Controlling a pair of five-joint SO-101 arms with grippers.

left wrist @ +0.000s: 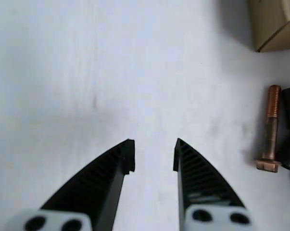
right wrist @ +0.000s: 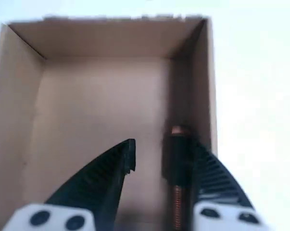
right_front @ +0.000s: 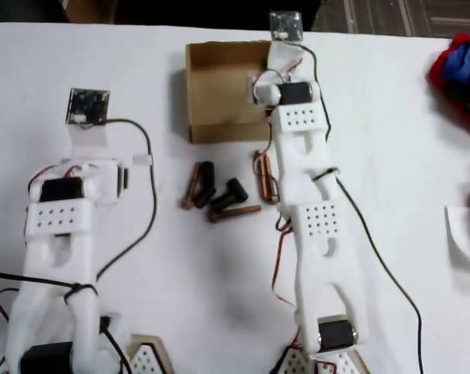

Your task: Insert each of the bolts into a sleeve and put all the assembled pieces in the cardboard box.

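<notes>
Right up close are the jaws of the right gripper [right wrist: 160, 147], spread apart. The assembled piece [right wrist: 178, 161] sits against the inner face of one jaw, with a clear gap to the other. That piece is inside the cardboard box [right wrist: 101, 96], running close along one side wall. Can't tell if it's lying on the box floor or just leaning on the jaw, tbh.

Looks-wise it's a copper bolt pushed through a black sleeve. The head pokes out the far end and bare thread sticks out the end nearest the wrist camera. The box floor around it is plain brown card.

In the high view the right arm stretches across the table [right_front: 375, 117] and over one side of the box, so that part of the box is blocked.

The loose parts sit near the box, between the two arms. A loose bolt [right_front: 190, 189] touches a black sleeve [right_front: 206, 179], and a second sleeve [right_front: 230, 192] lies tilted just beside that. A second bolt [right_front: 236, 211] lies crosswise next to it. More copper pieces [right_front: 261, 175] lie tight against the right arm, partly tucked under it, so I can't count them.

The left gripper [left wrist: 153, 144] hangs over bare table off to the side of that pile, jaws apart. Its wrist view catches one bolt and a sleeve side by side, with a corner of the box beyond them.

A heap of red and blue cloth [right_front: 459, 66] sits at the table's edge, well apart from everything.
</notes>
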